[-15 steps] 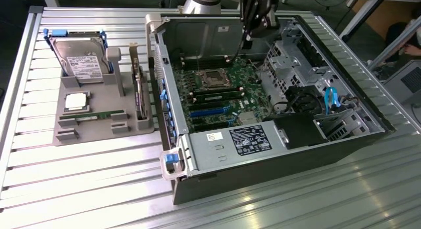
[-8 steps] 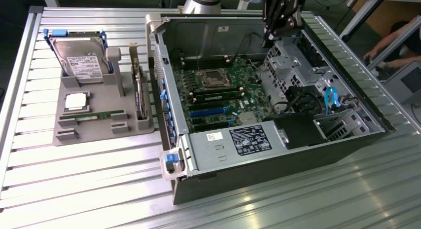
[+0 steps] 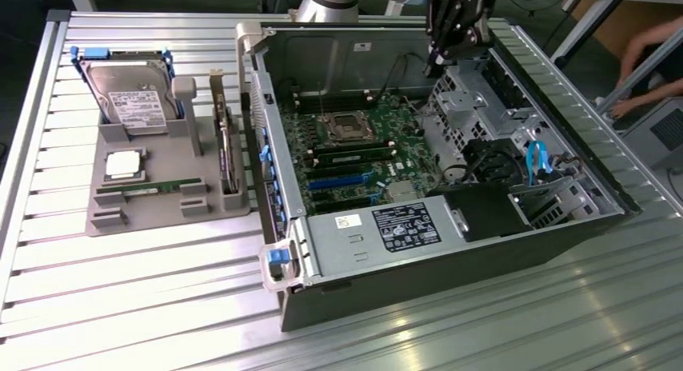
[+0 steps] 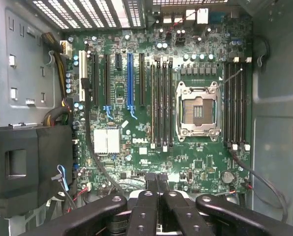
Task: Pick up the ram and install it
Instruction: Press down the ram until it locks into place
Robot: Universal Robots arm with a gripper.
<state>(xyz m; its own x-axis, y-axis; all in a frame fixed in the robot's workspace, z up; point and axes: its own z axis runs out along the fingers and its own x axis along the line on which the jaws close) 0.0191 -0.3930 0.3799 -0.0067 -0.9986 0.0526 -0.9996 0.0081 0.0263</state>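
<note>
The ram (image 3: 149, 186) is a long thin green stick standing on its long edge in the grey holder tray (image 3: 160, 215) on the exterior view's left, outside the computer. My gripper (image 3: 436, 65) hangs over the back of the open computer case (image 3: 449, 251), far from that tray. In the wrist view the gripper (image 4: 156, 183) is shut, its black fingers (image 4: 145, 206) pressed together with nothing between them. Below it lies the motherboard (image 4: 136, 142) with its dark memory slots (image 4: 161, 103) beside the CPU socket (image 4: 198, 110). Another green stick (image 3: 347, 153) seems to stand in a slot next to the socket.
The tray also carries a silver hard drive (image 3: 128, 99), a processor chip (image 3: 123, 165) and a wider green card (image 3: 224, 147) standing on edge. Cables and a black shroud (image 3: 485, 211) crowd the case's right side. A person's arm (image 3: 651, 47) reaches in at the far right.
</note>
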